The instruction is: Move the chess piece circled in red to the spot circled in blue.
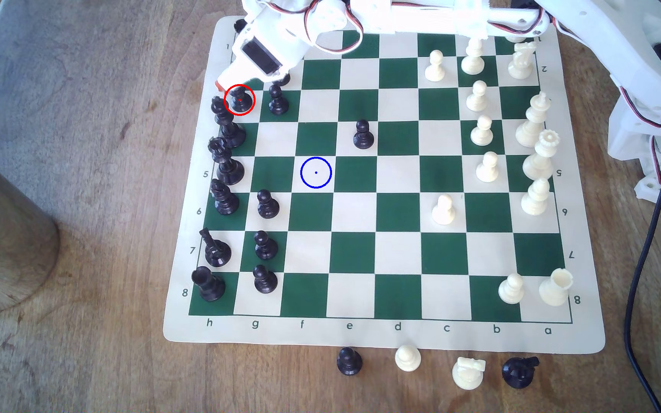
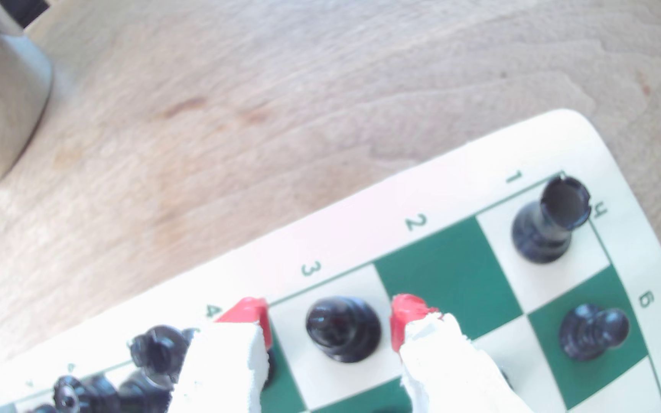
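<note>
I see the black bishop (image 1: 240,99) standing upright on its cream square at row 3, on the board's (image 1: 384,335) edge at the exterior view's left. My claw (image 2: 329,317) straddles it, red fingertips (image 2: 404,317) apart, not touching. The blue-ringed square (image 1: 315,172) lies well apart, unoccupied.

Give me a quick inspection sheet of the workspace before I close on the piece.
Surface: wooden table under a green-and-cream chess mat.
Job's things: black bishop upright in the red ring; blue-ringed cream square bare.
Clutter: four captured pieces off the mat's near edge; black pawn beside the bishop.
Grippers: gripper open, red-tipped fingers straddling the bishop, gaps on both sides.
Cables: black cable down the exterior view's right; servo wires on the arm.
Surroundings: wooden cylinder at the exterior view's left.
</note>
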Robot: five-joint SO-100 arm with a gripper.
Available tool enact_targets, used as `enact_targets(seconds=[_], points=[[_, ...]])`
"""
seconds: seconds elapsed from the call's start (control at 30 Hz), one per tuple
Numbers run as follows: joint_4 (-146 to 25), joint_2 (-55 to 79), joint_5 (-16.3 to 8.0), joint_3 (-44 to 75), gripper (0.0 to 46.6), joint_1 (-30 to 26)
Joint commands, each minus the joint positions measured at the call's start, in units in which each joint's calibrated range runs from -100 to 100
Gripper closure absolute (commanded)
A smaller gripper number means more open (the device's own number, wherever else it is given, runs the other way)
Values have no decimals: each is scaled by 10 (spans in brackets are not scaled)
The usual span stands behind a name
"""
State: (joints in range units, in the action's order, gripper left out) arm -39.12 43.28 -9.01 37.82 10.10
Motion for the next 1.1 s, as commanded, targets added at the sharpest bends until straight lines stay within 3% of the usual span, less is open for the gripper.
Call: enact_targets(seconds=[0.0, 0.53, 0.83, 0.97, 1.0, 1.07], points=[[14, -13, -2, 66, 314, -4], [16, 13, -8, 91, 308, -8], [16, 22, -8, 102, 335, -11], [15, 28, -9, 113, 375, -12], [15, 30, -9, 115, 413, -12], [15, 32, -8, 115, 444, -11]])
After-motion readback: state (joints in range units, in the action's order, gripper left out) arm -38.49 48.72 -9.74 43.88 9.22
